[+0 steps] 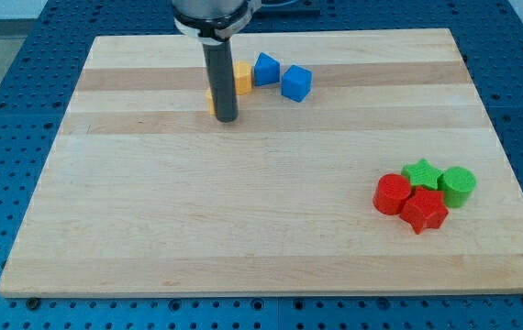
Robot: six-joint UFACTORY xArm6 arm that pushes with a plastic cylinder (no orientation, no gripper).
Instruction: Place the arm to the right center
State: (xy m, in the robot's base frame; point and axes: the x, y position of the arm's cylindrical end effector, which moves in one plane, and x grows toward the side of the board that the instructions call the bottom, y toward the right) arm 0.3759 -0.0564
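My tip rests on the wooden board near the view's top, left of centre. The dark rod stands in front of a yellow block and partly hides it; a sliver of yellow shows at the rod's left side. Right of the rod lie a blue triangular block and a blue cube. Far to the view's right, below centre, a cluster holds a red cylinder, a red star, a green star and a green cylinder.
The board lies on a blue perforated table. The arm's body comes in from the view's top edge above the rod.
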